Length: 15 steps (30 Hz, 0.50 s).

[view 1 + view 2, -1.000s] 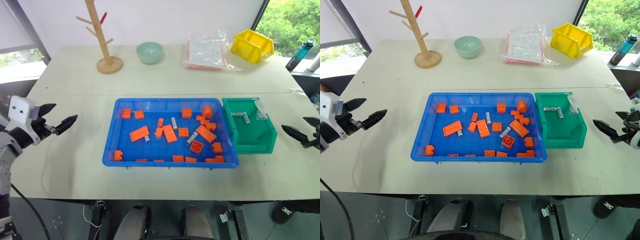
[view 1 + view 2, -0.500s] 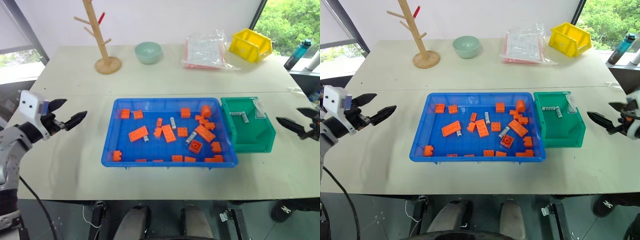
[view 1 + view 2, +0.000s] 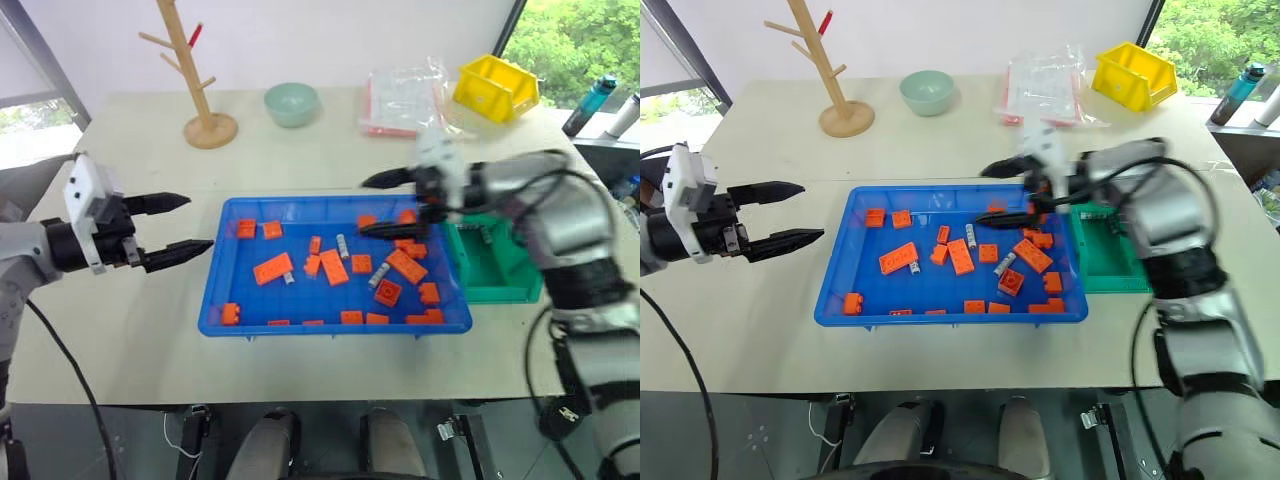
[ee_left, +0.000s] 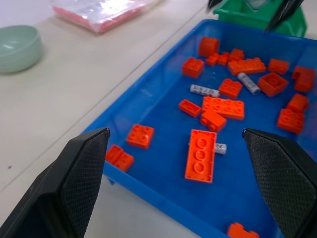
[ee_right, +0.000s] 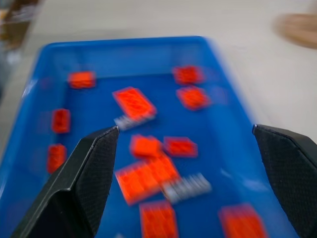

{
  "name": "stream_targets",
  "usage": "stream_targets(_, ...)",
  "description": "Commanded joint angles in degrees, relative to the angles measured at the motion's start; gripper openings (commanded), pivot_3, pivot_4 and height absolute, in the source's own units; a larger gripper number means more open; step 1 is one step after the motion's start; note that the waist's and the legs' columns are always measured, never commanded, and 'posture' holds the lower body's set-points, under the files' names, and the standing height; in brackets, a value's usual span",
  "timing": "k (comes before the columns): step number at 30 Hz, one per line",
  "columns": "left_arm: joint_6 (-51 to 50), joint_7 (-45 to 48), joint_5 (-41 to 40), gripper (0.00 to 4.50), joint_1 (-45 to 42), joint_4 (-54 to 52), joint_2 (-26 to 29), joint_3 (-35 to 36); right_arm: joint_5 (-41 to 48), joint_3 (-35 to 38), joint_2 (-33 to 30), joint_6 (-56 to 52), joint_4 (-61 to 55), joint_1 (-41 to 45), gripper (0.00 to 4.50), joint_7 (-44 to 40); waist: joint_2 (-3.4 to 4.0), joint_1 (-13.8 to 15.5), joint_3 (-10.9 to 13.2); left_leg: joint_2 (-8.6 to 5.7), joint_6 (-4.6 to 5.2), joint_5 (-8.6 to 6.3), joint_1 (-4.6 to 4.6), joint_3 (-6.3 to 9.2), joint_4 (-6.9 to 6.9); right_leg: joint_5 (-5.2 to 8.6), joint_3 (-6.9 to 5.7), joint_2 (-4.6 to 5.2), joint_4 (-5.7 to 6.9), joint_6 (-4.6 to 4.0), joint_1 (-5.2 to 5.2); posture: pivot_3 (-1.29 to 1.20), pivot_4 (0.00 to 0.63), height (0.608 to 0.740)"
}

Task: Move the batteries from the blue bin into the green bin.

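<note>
The right tool [image 3: 385, 204], wide open and empty, reaches over the far right part of the blue bin [image 3: 222, 268], where the batteries [image 3: 382, 276] lie among orange bricks [image 3: 273, 268]. The left tool [image 3: 180, 224], also open and empty, hovers beside the bin's left edge. On the pale counter [image 3: 130, 330] by a window, the green bin [image 3: 500, 288] touches the blue one's right end; a second ago the right tool was out past it.

Our desk [image 3: 130, 330] carries the blue bin [image 3: 215, 295] at centre, the green bin [image 3: 495, 275] touching its right side. Batteries [image 3: 383, 276] lie among bricks [image 3: 272, 268] in the blue bin. Behind: rack [image 3: 195, 75], bowl [image 3: 291, 103], bag [image 3: 405, 88], yellow bin [image 3: 497, 88].
</note>
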State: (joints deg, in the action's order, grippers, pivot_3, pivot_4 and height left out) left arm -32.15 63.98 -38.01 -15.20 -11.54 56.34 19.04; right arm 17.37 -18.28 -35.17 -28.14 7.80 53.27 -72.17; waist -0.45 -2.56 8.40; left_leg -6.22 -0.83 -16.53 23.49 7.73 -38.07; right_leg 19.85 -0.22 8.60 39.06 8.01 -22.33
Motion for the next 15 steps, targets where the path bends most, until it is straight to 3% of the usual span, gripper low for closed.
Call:
stream_targets(1,0.52,2.1,-0.87,4.5,1.54,-2.03,1.05,1.23,-4.77,-4.93,5.44,5.14,6.6,4.56,4.44,-2.21,0.0,-0.08,0.0,-0.04,0.0,0.0,0.01,0.06,-0.02,0.0,0.0,0.0,0.02,0.0,0.0,0.0,0.15,0.726)
stream_targets(7,2.1,3.59,0.63,4.5,5.78,-5.12,1.33,1.3,-12.27,-10.32,18.09,12.44,24.35,12.13,4.44,-2.51,0.0,-1.15,0.01,-0.02,-0.03,0.02,0.01,0.12,0.0,0.0,-0.03,-0.04,0.06,0.0,-0.03,0.0,0.15,0.726)
stream_targets(15,0.7,1.07,-0.68,4.5,9.74,-9.64,0.81,5.33,-19.25,-11.37,27.1,21.61,40.52,15.44,4.44,-1.61,0.04,-1.79,0.03,-0.02,-0.05,0.02,0.0,0.26,0.04,0.0,-0.06,-0.08,0.1,0.0,-0.04,0.0,0.15,0.726)
